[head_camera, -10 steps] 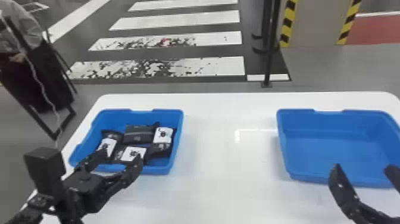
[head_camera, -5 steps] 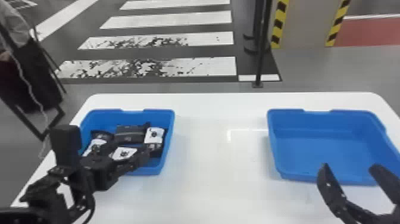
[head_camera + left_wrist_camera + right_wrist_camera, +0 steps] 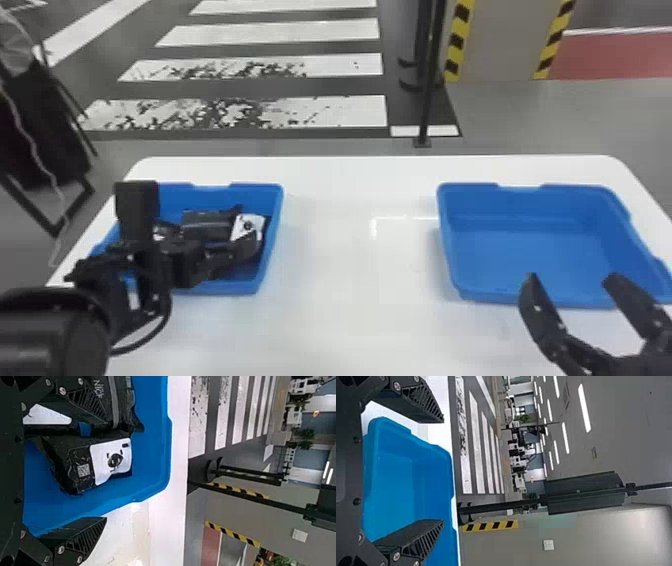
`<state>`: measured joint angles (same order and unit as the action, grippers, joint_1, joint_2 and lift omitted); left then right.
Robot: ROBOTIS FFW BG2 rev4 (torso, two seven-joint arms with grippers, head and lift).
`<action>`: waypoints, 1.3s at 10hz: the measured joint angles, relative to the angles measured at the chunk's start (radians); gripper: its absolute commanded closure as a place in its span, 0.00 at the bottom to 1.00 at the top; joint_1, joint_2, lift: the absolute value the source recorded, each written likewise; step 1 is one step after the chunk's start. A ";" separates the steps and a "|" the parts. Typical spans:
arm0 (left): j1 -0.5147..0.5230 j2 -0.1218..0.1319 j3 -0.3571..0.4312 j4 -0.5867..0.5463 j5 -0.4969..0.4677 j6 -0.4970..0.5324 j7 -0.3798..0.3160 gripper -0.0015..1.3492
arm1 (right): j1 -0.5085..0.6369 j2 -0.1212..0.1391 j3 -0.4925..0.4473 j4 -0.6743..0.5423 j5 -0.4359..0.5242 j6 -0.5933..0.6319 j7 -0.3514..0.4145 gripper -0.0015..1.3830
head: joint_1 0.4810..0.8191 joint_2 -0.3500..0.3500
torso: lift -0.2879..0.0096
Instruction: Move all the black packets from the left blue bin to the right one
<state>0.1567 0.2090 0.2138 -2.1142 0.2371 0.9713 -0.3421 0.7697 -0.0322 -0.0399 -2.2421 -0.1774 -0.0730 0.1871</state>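
Head view has my left pincer (image 3: 220, 252) at the left blue bin (image 3: 275, 215); spread, it has a white-labelled black packet (image 3: 87, 469) between its fingers in my wrist view. I count at least three black packets, two blue bins, one table (image 3: 340, 320).

Label check, left blue bin (image 3: 273, 235).
Black packet (image 3: 79, 455), far right corner: white label (image 3: 99, 465), square code (image 3: 83, 470); neighbouring packet (image 3: 123, 403): pale lettering (image 3: 98, 388).
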 measured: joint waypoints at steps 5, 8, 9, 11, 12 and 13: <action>-0.157 0.011 -0.046 0.177 -0.026 0.101 -0.008 0.16 | 0.001 0.000 0.000 0.000 -0.004 0.000 0.002 0.10 | 0.63 0.63 | 0.35; -0.201 0.021 -0.072 0.245 0.003 0.140 -0.044 0.68 | 0.001 0.001 0.002 0.000 -0.006 0.001 0.002 0.10 | 0.63 0.59 | 0.35; -0.207 0.023 -0.081 0.249 0.003 0.153 -0.048 0.85 | 0.001 0.001 0.002 0.000 -0.007 0.001 0.002 0.10 | 0.63 0.59 | 0.35; -0.203 0.026 -0.085 0.241 -0.014 0.155 -0.063 0.89 | 0.002 0.002 0.002 0.001 -0.008 0.001 0.002 0.10 | 0.63 0.59 | 0.35; -0.190 0.029 -0.080 0.201 -0.038 0.164 -0.068 0.89 | 0.003 0.002 0.003 0.001 -0.008 0.000 0.002 0.10 | 0.63 0.60 | 0.35; -0.157 0.029 -0.059 0.113 -0.064 0.194 -0.064 0.89 | 0.003 0.002 0.005 0.000 -0.008 0.001 0.002 0.10 | 0.63 0.61 | 0.35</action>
<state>-0.0005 0.2375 0.1550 -2.0008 0.1734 1.1657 -0.4066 0.7729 -0.0307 -0.0346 -2.2417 -0.1855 -0.0725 0.1887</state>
